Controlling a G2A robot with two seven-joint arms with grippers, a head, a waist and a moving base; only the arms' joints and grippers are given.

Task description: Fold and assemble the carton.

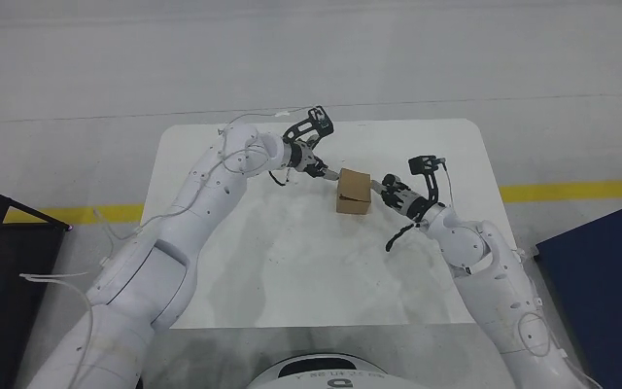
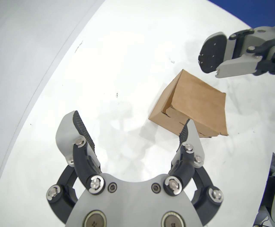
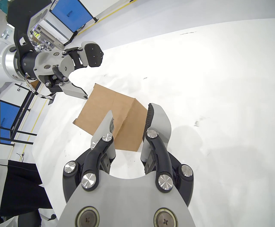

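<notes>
A small brown carton point(image 1: 354, 191) stands folded into a box near the middle of the white table point(image 1: 292, 272). In the left wrist view the carton point(image 2: 193, 103) shows a tucked end with a ragged flap edge along its base. My left gripper point(image 2: 132, 120) is open, one fingertip close to that end. In the top view my left gripper point(image 1: 326, 173) sits at the carton's left side and my right gripper point(image 1: 384, 190) at its right side. My right gripper point(image 3: 130, 110) is open, its fingers framing a top edge of the carton point(image 3: 120, 116).
The table's curved far edge point(image 2: 43, 81) runs near the left gripper. Off the table stand blue panels on black frames point(image 3: 71, 13) and a dark blue object point(image 1: 583, 263) at the right. A yellow floor line point(image 1: 559, 192) passes behind.
</notes>
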